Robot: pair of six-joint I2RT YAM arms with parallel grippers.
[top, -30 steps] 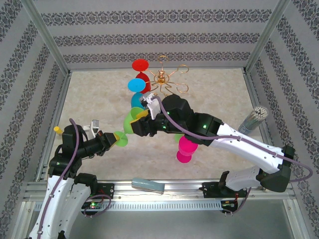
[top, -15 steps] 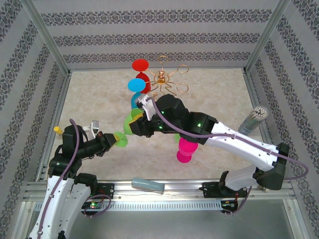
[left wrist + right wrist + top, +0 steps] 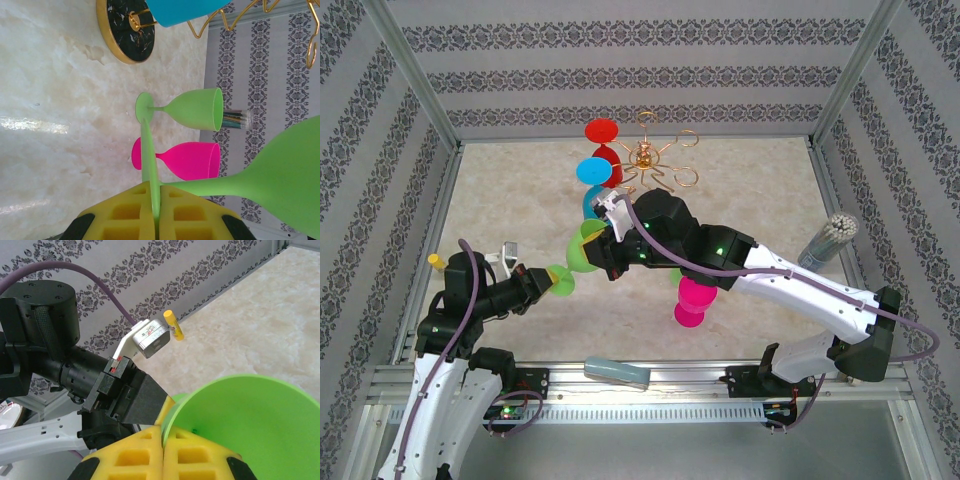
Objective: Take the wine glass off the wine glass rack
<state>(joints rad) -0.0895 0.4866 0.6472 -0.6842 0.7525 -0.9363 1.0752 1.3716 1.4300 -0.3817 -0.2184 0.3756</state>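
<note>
A green wine glass [image 3: 582, 252] hangs on its side in the air between both arms, off the gold wire wine glass rack [image 3: 647, 158]. My left gripper [image 3: 156, 189] is shut on the edge of its foot [image 3: 149, 150], and the bowl [image 3: 292, 182] reaches out to the right. My right gripper [image 3: 162, 432] is shut on the rim of that bowl [image 3: 250, 422]. From above, the left gripper [image 3: 542, 283] is at the foot and the right gripper [image 3: 605, 245] at the bowl. Red [image 3: 602, 132], blue [image 3: 592, 170] and teal [image 3: 592, 203] glasses hang on the rack's left side.
A pink glass [image 3: 694, 298] and a second green glass [image 3: 192, 107] stand on the table right of centre, near the rack's black base [image 3: 125, 30]. A yellow cylinder [image 3: 437, 260] is at the left wall, a stick holder [image 3: 830, 240] at the right, and a grey object [image 3: 617, 373] on the front rail.
My right gripper has closed its fingers onto the rim of the green glass's bowl after shifting slightly left. The left gripper has kept its hold on the foot.
</note>
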